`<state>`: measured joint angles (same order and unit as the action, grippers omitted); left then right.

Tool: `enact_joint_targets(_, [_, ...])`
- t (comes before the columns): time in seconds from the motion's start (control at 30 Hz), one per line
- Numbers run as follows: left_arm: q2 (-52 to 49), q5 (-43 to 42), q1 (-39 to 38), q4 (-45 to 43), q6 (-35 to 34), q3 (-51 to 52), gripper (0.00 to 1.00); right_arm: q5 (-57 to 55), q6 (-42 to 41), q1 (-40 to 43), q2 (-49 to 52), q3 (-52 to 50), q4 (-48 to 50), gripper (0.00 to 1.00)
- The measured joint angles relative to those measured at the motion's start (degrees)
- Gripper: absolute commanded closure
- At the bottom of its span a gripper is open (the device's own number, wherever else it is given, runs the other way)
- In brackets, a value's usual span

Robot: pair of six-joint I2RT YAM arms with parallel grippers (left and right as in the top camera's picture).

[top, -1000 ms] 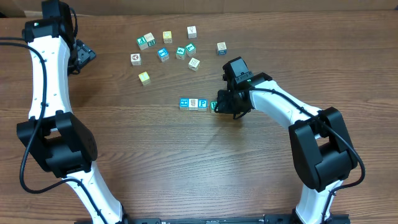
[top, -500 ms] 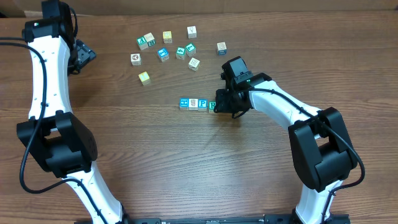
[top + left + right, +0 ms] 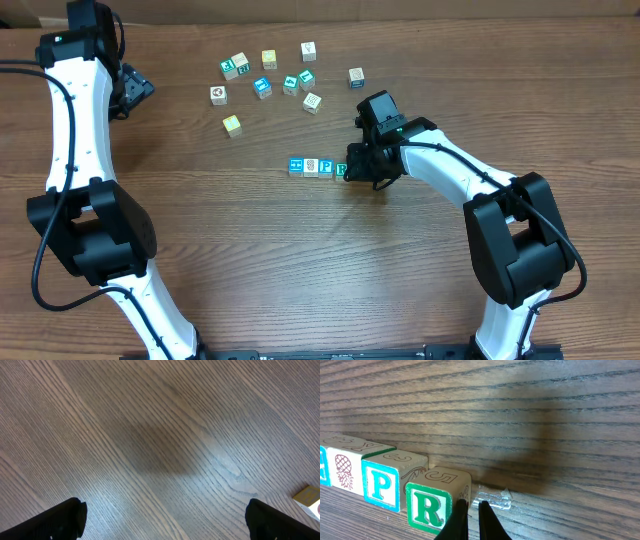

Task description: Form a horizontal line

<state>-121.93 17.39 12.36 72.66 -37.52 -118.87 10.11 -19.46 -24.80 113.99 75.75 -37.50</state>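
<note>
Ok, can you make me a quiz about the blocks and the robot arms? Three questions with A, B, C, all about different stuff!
1. Where is the green R cube?
A. at the end of the row, next to the right end effector
B. in the middle of the row
C. off on its own, far from the row

2. How many cubes make up the row?
A. two
B. four
C. six

3. How is the left end effector?
A. shut on a cube
B. open, with nothing between its fingers
C. pressing down on the row

Answers:
1 A: the right wrist view shows R last in line, right by the fingertips.
2 B: the overhead view shows four cubes side by side.
3 B: the left wrist view shows its fingers far apart over bare table.
</note>
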Motion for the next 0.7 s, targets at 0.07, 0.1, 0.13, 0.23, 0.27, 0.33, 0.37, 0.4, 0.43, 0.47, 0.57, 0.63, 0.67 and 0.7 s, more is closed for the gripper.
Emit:
enact_joint_targets(0.07, [0.0, 0.0, 0.0, 0.0, 0.0, 0.0, 0.0, 0.0, 0.0, 0.0, 0.0, 0.0, 0.0, 0.95])
enact_joint_targets(0.1, [0.0, 0.0, 0.0, 0.0, 0.0, 0.0, 0.0, 0.0, 0.0, 0.0, 0.0, 0.0, 0.0, 0.95])
enact_joint_targets(0.13, [0.0, 0.0, 0.0, 0.0, 0.0, 0.0, 0.0, 0.0, 0.0, 0.0, 0.0, 0.0, 0.1, 0.94])
enact_joint_targets(0.23, [0.0, 0.0, 0.0, 0.0, 0.0, 0.0, 0.0, 0.0, 0.0, 0.0, 0.0, 0.0, 0.1, 0.94])
enact_joint_targets(0.27, [0.0, 0.0, 0.0, 0.0, 0.0, 0.0, 0.0, 0.0, 0.0, 0.0, 0.0, 0.0, 0.1, 0.94])
enact_joint_targets(0.33, [0.0, 0.0, 0.0, 0.0, 0.0, 0.0, 0.0, 0.0, -0.3, 0.0, 0.0, 0.0, 0.1, 0.94])
enact_joint_targets(0.37, [0.0, 0.0, 0.0, 0.0, 0.0, 0.0, 0.0, 0.0, -0.5, 0.0, 0.0, 0.0, 0.1, 0.94])
enact_joint_targets(0.4, [0.0, 0.0, 0.0, 0.0, 0.0, 0.0, 0.0, 0.0, -0.7, 0.0, 0.0, 0.0, 0.1, 0.94])
enact_joint_targets(0.43, [0.0, 0.0, 0.0, 0.0, 0.0, 0.0, 0.0, 0.0, -0.9, 0.0, 0.0, 0.0, 0.1, 0.94])
enact_joint_targets(0.47, [0.0, 0.0, 0.0, 0.0, 0.0, 0.0, 0.0, 0.0, -0.9, 0.0, 0.0, 0.0, 0.1, 0.94])
enact_joint_targets(0.57, [0.0, 0.0, 0.0, 0.0, 0.0, 0.0, 0.0, 0.0, -1.2, 0.0, 0.0, 0.0, 0.1, 0.94])
enact_joint_targets(0.63, [0.0, 0.0, 0.0, 0.0, 0.0, 0.0, 0.0, 0.0, -1.5, 0.0, 0.0, 0.0, 0.2, 0.94])
enact_joint_targets(0.67, [0.0, 0.0, 0.0, 0.0, 0.0, 0.0, 0.0, 0.0, -1.7, 0.0, 0.0, 0.0, 0.2, 0.94])
enact_joint_targets(0.7, [0.0, 0.0, 0.0, 0.0, 0.0, 0.0, 0.0, 0.0, -2.1, 0.0, 0.0, 0.0, 0.2, 0.94])
